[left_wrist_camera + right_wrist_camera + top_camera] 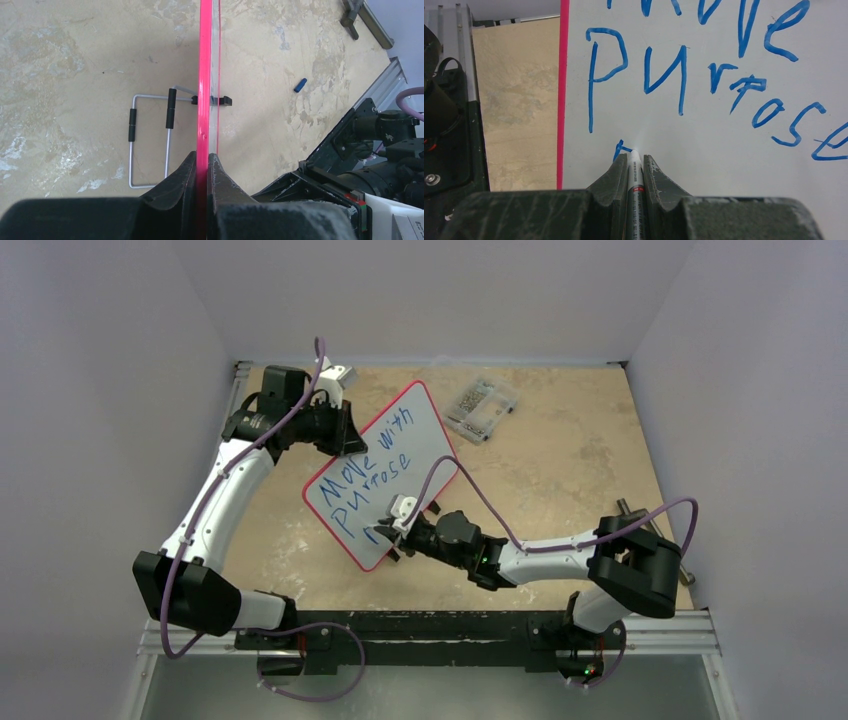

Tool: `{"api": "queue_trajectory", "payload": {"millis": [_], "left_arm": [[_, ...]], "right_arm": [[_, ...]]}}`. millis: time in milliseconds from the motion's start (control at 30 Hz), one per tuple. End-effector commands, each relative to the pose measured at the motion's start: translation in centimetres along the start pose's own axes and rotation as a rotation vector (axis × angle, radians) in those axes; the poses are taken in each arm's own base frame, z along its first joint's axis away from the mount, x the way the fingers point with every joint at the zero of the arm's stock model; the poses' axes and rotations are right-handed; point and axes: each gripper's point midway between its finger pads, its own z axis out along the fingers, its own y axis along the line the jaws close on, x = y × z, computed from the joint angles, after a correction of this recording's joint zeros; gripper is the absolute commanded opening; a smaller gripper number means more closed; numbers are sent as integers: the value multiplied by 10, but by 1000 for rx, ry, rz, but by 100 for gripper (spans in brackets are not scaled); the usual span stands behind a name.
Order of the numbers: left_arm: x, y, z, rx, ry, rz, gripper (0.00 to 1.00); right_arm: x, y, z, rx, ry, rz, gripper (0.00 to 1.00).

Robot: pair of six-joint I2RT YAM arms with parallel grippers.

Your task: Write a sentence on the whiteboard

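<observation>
The whiteboard (420,435) stands tilted on the table, white with a thin red rim (205,75). My left gripper (345,432) is shut on its upper left edge, and the left wrist view shows the jaws pinching that rim (206,161). The sentence (375,465) reads "Move with Purpose" in blue, with "Purpose" large in the right wrist view (684,75). My right gripper (635,162) is shut on a grey marker (636,192). Its tip touches the board below the "P", beside a short fresh blue stroke (620,148). From above, the right gripper (397,528) sits at the board's lower corner.
A clear plastic box of screws (483,408) lies behind the board to the right. A blue marker cap (300,85) and the board's wire stand (150,145) rest on the tan tabletop. A metal piece (628,508) sits by the right wall, and the black base rail (430,625) runs along the near edge.
</observation>
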Motion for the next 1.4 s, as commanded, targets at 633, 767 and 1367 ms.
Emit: {"api": "queue_trajectory", "payload": {"millis": [633,767,1367], "left_arm": [[-14,-3,-11,-28,-64,30,0],[-14,-4,-12,-25,-66,32,0],[-14,-5,-14,-24,-72,34,0]], "right_arm": [[43,-19,-18,99,107,25,0],[31,-23,-22,110,92,18,0],[-18,-51,-17,214,-11,4,0]]}}
